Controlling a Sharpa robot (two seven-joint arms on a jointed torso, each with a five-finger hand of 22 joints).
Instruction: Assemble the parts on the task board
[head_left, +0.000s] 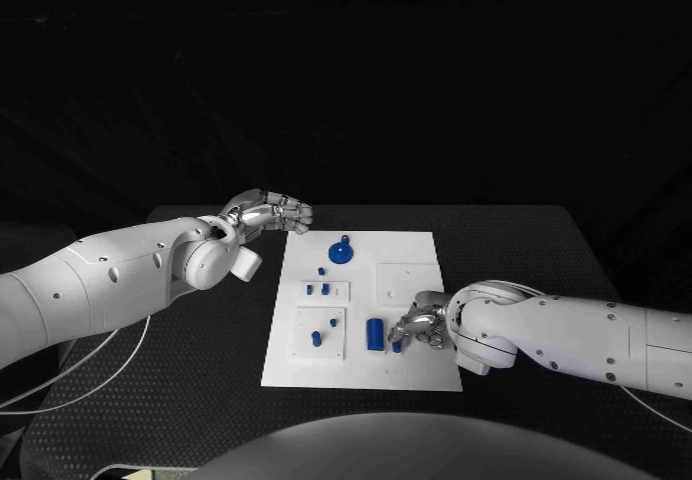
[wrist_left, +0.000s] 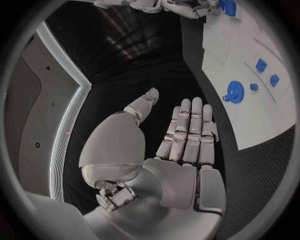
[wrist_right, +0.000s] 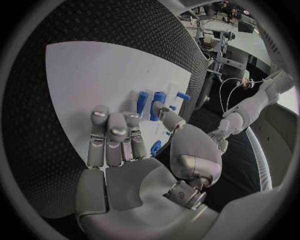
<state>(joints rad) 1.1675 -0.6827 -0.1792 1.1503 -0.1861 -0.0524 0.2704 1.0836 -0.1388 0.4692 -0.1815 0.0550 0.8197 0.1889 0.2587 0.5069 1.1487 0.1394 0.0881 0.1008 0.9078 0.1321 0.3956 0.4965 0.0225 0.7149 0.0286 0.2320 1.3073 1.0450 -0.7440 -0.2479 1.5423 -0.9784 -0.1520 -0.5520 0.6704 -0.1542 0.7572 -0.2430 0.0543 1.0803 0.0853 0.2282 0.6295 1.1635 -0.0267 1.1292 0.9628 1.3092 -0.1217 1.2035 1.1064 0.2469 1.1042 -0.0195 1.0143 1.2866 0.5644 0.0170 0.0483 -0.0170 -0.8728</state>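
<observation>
The white task board (head_left: 411, 250) lies mid-table. On it are a blue round disc (head_left: 339, 251), several small blue pieces (head_left: 317, 289) and an upright blue cylinder (head_left: 375, 333). My right hand (head_left: 421, 322) hovers low over the board's near right part, just right of the cylinder (wrist_right: 156, 102). Its fingers (wrist_right: 112, 135) are partly curled, and the thumb tip is close to the cylinder. A small blue piece (wrist_right: 155, 147) shows under the thumb; nothing is gripped. My left hand (head_left: 267, 212) is off the board's far left corner, its fingers (wrist_left: 190, 130) extended, holding nothing. The disc (wrist_left: 234, 93) lies ahead of it.
The black table (head_left: 505, 250) surrounds the board, with bare room to its right and left. A white cable (head_left: 87, 365) hangs below my left arm at the table's left edge. Raised white square panels (head_left: 407, 278) sit on the board.
</observation>
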